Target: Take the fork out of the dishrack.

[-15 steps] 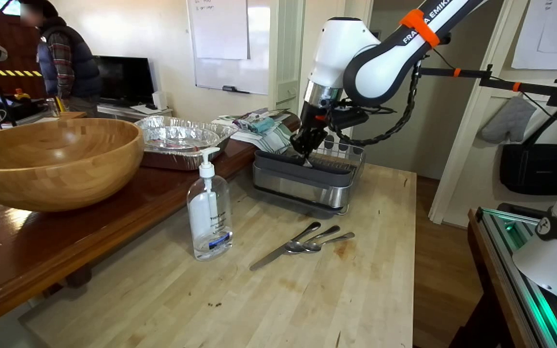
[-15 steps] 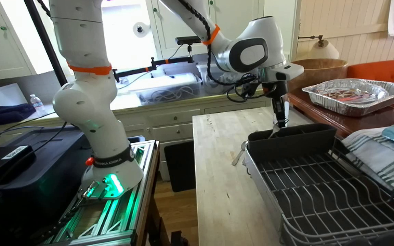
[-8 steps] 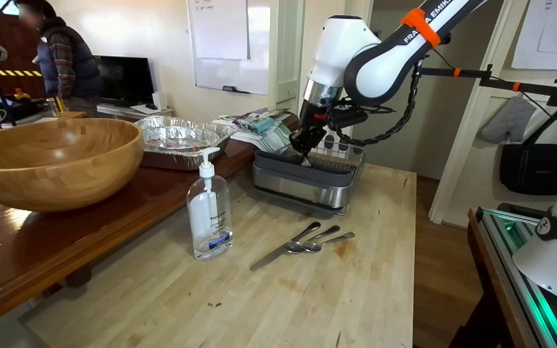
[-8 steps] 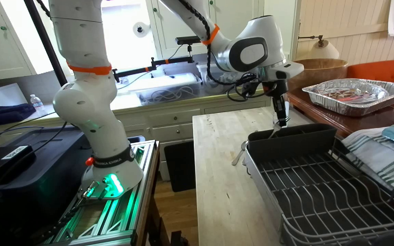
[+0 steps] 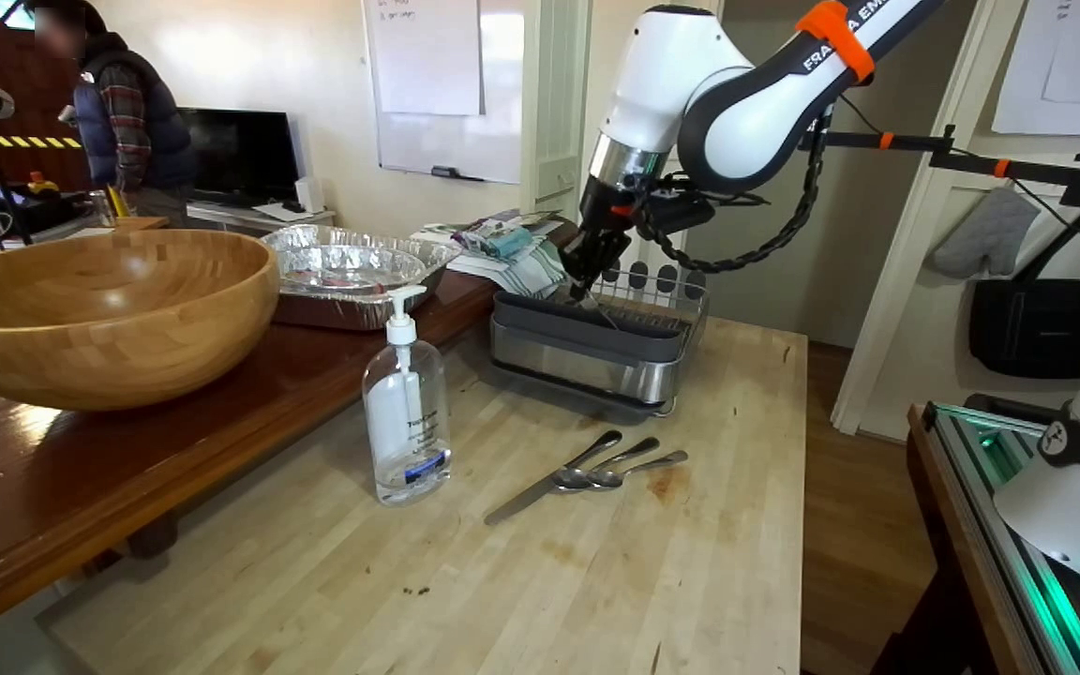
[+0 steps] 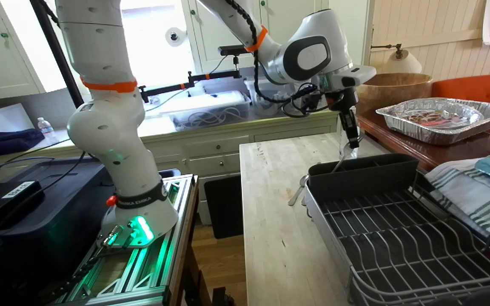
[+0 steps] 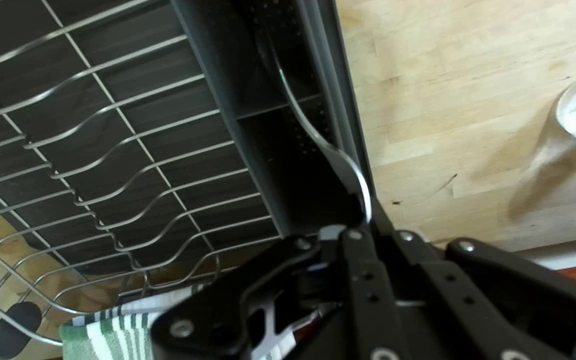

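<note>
The silvery fork (image 7: 313,132) runs slanted up out of the dark cutlery holder (image 7: 225,115), its handle end still down inside the holder. My gripper (image 7: 368,217) is shut on the fork's tine end, just above the holder. In both exterior views the gripper (image 5: 579,289) (image 6: 354,145) is over the holder, with the fork (image 5: 607,317) (image 6: 342,159) tilted below it. The steel dishrack (image 5: 577,364) stands on the wooden table, and its wire floor (image 6: 394,231) shows in an exterior view. The fork's handle end is hidden in the holder.
A knife (image 5: 531,497) and two spoons (image 5: 606,480) lie in front of the rack. A clear soap bottle (image 5: 406,422) stands near them. A wooden bowl (image 5: 109,319), foil trays (image 5: 352,262) and a striped towel (image 6: 466,191) are on the adjoining brown table.
My gripper has risen over the last half second and tilted slightly. The fork has come up with it, so more of it shows above the holder.
</note>
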Robot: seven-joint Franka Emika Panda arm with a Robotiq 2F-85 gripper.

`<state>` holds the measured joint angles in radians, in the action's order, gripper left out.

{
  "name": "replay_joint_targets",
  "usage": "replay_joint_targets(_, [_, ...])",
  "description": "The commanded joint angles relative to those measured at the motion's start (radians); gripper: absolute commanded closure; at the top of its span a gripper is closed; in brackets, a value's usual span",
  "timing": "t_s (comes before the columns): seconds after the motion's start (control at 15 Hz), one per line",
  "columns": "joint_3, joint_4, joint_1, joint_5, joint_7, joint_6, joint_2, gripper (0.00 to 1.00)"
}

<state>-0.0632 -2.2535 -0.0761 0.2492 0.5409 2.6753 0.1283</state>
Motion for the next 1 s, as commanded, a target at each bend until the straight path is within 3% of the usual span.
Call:
replay_joint_targets(0.0, [0.002,-0.043,-0.012,0.046,0.024,-0.002,-0.069,0.99])
replay_joint_targets(0.6, [0.058,-0.109,0.015,0.205,0.034,-0.036,-0.217,0.99])
replay_joint_targets(0.93, [0.112,-0.158,0.031,0.185,-0.047,-0.101,-0.303,0.99])
